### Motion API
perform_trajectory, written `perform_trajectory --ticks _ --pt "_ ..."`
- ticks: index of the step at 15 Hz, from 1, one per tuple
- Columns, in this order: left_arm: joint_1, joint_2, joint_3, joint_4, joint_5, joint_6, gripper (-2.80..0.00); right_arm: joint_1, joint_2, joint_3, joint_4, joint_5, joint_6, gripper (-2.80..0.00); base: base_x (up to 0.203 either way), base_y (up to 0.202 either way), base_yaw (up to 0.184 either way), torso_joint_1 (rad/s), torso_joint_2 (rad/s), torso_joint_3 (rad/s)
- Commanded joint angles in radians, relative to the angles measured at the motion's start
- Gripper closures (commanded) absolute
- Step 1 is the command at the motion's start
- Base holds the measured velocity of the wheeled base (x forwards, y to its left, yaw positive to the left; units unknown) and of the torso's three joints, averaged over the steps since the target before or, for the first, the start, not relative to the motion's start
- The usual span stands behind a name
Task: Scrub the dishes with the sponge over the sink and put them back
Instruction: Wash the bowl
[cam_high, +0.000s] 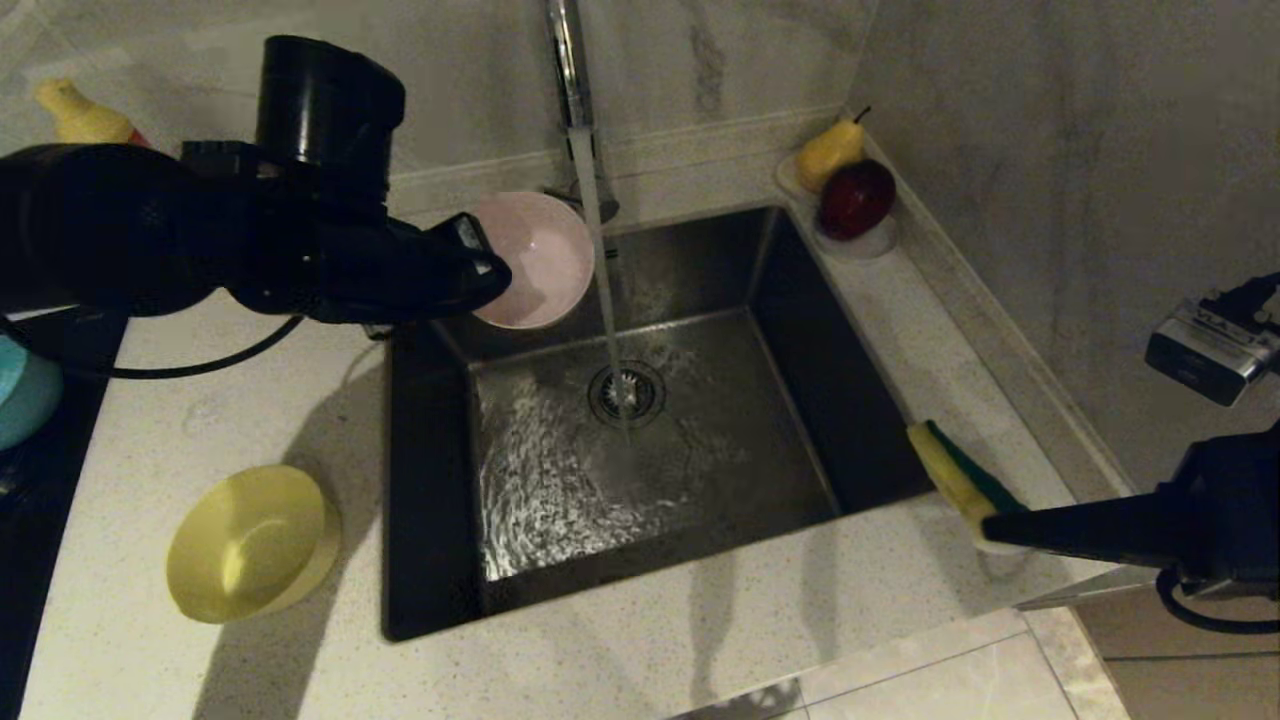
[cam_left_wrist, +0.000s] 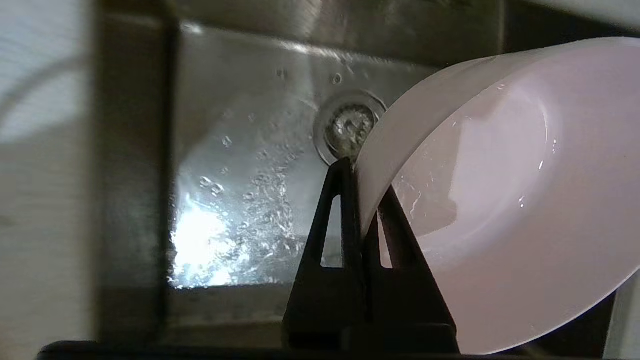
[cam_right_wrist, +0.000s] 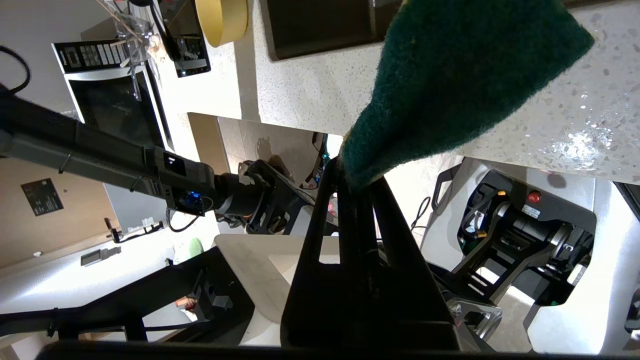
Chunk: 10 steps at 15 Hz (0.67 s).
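Gripping the rim of the pink bowl (cam_high: 535, 258), the left gripper (cam_high: 492, 272) is holding it tilted above the back left corner of the sink (cam_high: 430, 480), its hollow facing the stream falling from the tap (cam_high: 568, 60). Seen from the left wrist, the two black fingers (cam_left_wrist: 345, 210) are pinching the bowl's wall tight, one on each side of it, and drops of water are clinging to the inside. Across the basin, the right gripper (cam_high: 985, 528) is clamping one end of the sponge (cam_high: 958, 478), which is sticking out over the counter (cam_high: 650, 640) at the sink's right edge, green side facing away from the basin. Meanwhile the yellow bowl (cam_high: 252, 543) is waiting on the counter left of the sink, and a blue bowl (cam_high: 25, 390) is showing at the far left edge.

By my reading, the wetting and presenting of the first bowl is the step in hand, with scrubbing not yet begun: sponge and bowl are well apart. Next, the right arm would need to be carrying the sponge over the basin to meet the bowl's hollow, while the left is keeping its pinch firm on a wet, slippery rim.
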Motion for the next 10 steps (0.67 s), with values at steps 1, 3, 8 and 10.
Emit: perform_trajectory --ticks 1,3,8,10 --pt "-0.029 0.056 -0.008 -0.012 0.002 -0.007 0.0 0.0 0.004 0.002 0.001 0.004 0.003 0.0 0.0 0.0 0.0 0.0 0.0 0.0" --pt "-0.044 0.076 -0.01 -0.017 0.001 -0.02 0.0 0.0 0.002 0.006 0.001 0.004 0.003 0.0 0.0 0.0 0.0 0.0 0.0 0.0" --pt "-0.073 0.107 -0.01 -0.018 0.01 -0.04 0.0 -0.001 -0.001 0.015 0.001 0.004 0.003 0.0 0.0 0.0 0.0 0.0 0.0 0.0" --pt "-0.073 0.103 -0.003 -0.017 0.01 -0.043 0.0 -0.001 -0.001 0.015 0.001 0.004 0.003 0.0 0.0 0.0 0.0 0.0 0.0 0.0"
